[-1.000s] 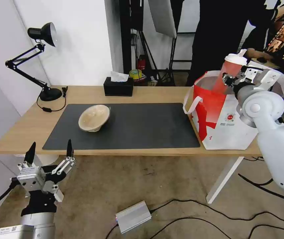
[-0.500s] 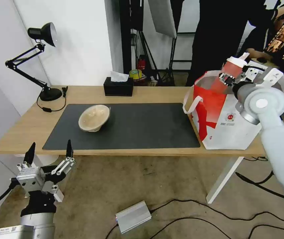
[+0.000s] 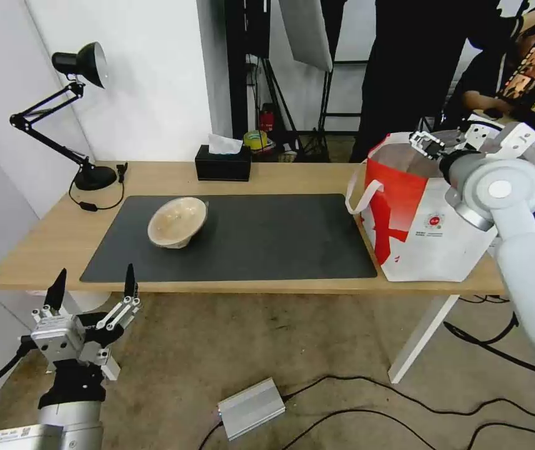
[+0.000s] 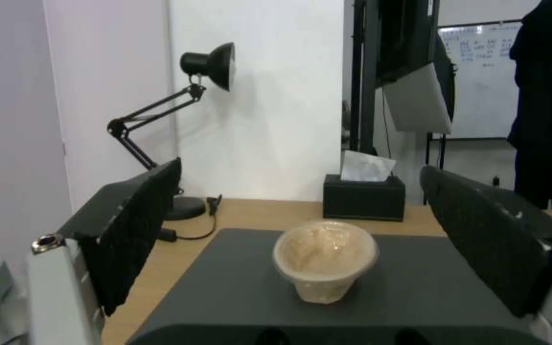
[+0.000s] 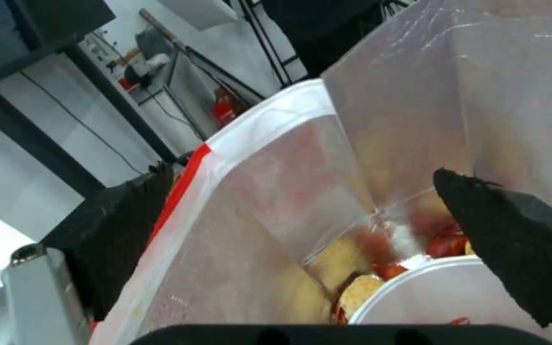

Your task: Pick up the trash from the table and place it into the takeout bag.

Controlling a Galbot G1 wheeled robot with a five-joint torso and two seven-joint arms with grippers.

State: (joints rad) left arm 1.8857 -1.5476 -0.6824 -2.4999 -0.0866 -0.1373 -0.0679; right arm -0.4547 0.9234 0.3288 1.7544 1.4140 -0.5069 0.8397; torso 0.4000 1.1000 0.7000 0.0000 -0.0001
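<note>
The right gripper (image 3: 445, 140) hangs over the open mouth of the red-and-white takeout bag (image 3: 427, 228), which stands at the right end of the light-wood table (image 3: 42, 244). Its black fingers (image 5: 506, 235) are spread wide with nothing between them, and they frame the bag's silver foil lining (image 5: 404, 105). Down at the bottom of the bag lies the rim of a white round container (image 5: 455, 297), with red and yellowish scraps (image 5: 385, 273) beside it. On the left part of the dark grey mat (image 3: 267, 240) a beige paper bowl (image 3: 177, 222) stands upright, mouth facing up. The left gripper (image 3: 92, 290) waits in front of the table's near left corner, well above the height of the table top, its two dark fingers (image 4: 135, 225) wide apart and empty; the bowl (image 4: 325, 258) sits well beyond them on the mat. At the far edge of the table stand a black tissue box (image 3: 222, 164) and, toward the far left, a black desk lamp (image 3: 74, 106).
</note>
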